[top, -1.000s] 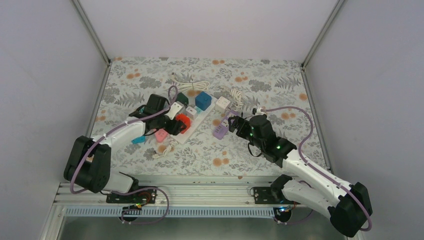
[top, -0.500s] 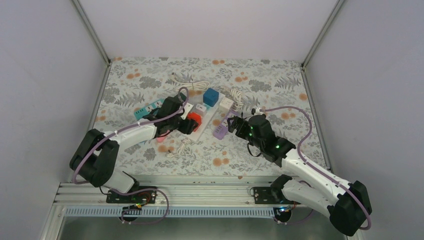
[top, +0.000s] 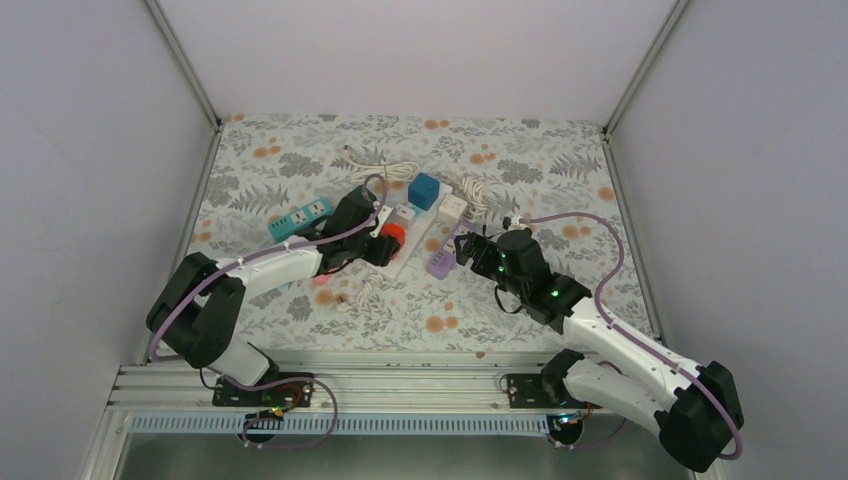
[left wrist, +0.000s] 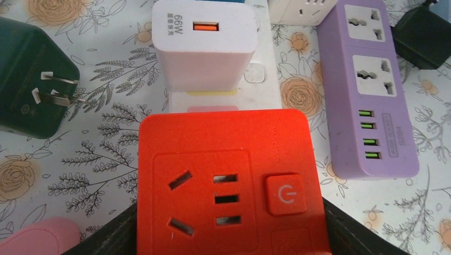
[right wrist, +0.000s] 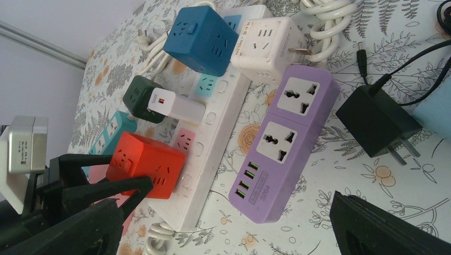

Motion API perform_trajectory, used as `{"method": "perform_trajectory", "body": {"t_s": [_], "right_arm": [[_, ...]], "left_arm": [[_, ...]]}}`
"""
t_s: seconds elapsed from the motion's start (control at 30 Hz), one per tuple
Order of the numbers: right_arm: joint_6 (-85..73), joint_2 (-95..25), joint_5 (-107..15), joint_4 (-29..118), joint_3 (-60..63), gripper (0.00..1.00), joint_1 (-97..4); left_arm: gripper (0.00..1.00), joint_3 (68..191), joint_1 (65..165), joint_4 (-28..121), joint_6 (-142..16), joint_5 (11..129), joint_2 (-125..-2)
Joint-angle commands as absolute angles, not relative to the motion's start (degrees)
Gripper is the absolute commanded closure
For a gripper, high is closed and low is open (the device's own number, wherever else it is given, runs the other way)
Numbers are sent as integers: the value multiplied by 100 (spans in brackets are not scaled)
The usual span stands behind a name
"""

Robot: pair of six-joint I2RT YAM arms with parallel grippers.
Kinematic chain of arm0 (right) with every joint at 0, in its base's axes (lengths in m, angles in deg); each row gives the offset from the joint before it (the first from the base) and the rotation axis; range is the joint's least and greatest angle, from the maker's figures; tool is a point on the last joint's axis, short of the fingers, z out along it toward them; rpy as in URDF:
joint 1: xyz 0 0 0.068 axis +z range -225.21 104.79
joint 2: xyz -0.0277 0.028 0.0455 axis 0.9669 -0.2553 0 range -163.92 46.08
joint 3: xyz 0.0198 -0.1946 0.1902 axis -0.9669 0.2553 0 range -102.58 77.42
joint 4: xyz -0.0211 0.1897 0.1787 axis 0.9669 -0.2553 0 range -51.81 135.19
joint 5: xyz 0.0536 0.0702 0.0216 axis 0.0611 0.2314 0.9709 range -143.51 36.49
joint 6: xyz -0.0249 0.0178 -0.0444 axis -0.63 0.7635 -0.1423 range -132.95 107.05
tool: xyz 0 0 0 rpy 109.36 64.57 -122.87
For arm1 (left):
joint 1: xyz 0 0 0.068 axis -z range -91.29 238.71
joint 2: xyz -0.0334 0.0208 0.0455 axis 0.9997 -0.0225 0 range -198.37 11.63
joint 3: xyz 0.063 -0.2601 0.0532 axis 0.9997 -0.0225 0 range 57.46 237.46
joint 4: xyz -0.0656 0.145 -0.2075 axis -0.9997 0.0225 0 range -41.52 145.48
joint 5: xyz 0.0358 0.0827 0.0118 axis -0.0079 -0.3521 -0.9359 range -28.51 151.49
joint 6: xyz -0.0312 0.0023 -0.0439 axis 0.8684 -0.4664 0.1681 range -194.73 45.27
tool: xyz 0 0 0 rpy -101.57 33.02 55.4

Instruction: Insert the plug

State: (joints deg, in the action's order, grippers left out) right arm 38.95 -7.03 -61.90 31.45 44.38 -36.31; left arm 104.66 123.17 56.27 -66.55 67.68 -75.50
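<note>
1. The red cube plug [left wrist: 223,186] sits over the near part of the white power strip [right wrist: 205,164]. It is just beside the white charger [left wrist: 205,45] already standing in that strip, and a pink socket [right wrist: 183,141] shows between the two. The cube hides its own pins, so you cannot tell whether they are in.
2. Your left claw [top: 380,243] grips the red cube plug by two opposite sides, its jaws partway apart around it.
3. By my reading, you are at the align-and-seat step. The cube is at the strip but not visibly home, and from the right wrist it looks slightly tilted.
4. The next move calls for squaring the cube to the strip, setting the pins over a free socket and pressing straight down. Keep clear of the charger.
5. Your right claw [top: 465,250] stands wide and empty near the purple strip [right wrist: 282,143], which lies alongside on the desk [top: 520,160]. It could steady the white strip if the strip slides.
</note>
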Motion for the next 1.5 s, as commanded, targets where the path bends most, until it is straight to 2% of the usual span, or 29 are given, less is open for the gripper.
{"method": "perform_trajectory", "body": {"t_s": [0.0, 0.6, 1.07, 1.27, 1.37, 1.47], "right_arm": [[3880, -717, -6237, 3279, 4469, 0, -3671], [3889, -727, -6213, 3322, 4456, 0, -3671], [3838, -692, -6301, 3330, 4422, 0, -3667], [3835, -727, -6778, 3004, 4265, 0, -3671], [3767, -720, -6978, 2896, 4172, 0, -3666], [3666, -736, -7165, 2757, 4033, 0, -3674]], "left_arm": [[42, 10339, 12360, 6589, -6416, 5829, -8165], [41, 10558, 12422, 7180, -5914, 5431, -9067], [41, 11003, 12413, 7829, -5969, 5806, -9225], [33, 11634, 12435, 8043, -5790, 5921, -8828], [21, 11929, 12456, 8049, -5867, 5973, -8686], [17, 12094, 12478, 7985, -6025, 6198, -8537]]}}
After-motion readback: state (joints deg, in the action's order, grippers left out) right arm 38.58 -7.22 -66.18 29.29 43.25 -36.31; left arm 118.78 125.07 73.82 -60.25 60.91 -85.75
